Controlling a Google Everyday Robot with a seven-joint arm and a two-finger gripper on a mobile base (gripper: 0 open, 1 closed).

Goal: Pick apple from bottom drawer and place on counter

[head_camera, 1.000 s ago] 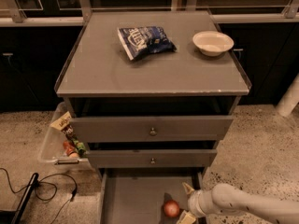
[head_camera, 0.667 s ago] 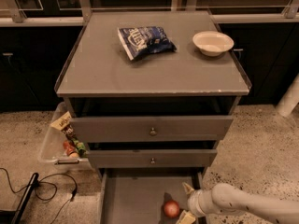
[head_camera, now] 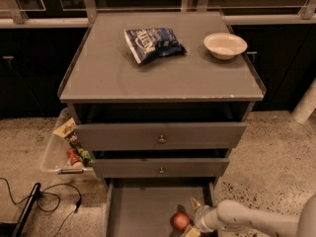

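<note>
Table (head_camera: 163,80), the cabinet's flat grey top, is loaded with a blue chip bag (head_camera: 154,43) at mid-back and a white bowl (head_camera: 225,45) at back right, the two set well apart

Under it, two grey drawer fronts (head_camera: 197,135) with small round knobs are seen, a dark gap showing above each

Bottom drawer (head_camera: 140,209) is pulled out well past both fronts, so its flat floor is exposed

A clear plastic bin (head_camera: 52,154) is parked on the floor against the cabinet's left side, with snack packets (head_camera: 74,142) leaning inside it

A black cable (head_camera: 49,201) is looped on the speckled floor at lower left, and a white post (head_camera: 306,102) is cut off by the right edge

Apple (head_camera: 180,220) is found on the drawer floor, front right, near the drawer's right wall

Claw (head_camera: 192,217) is positioned down in the drawer at the apple's right, carried by the white arm (head_camera: 247,220) that is brought in from the lower right over that wall

Claw is spread apart: one fingertip (head_camera: 194,204) is seen just behind the apple's right side, the other is cropped by the bottom edge in front of it

Apple is placed at the claw's mouth, slightly left of it; contact cannot be told, and no grip is seen
</note>
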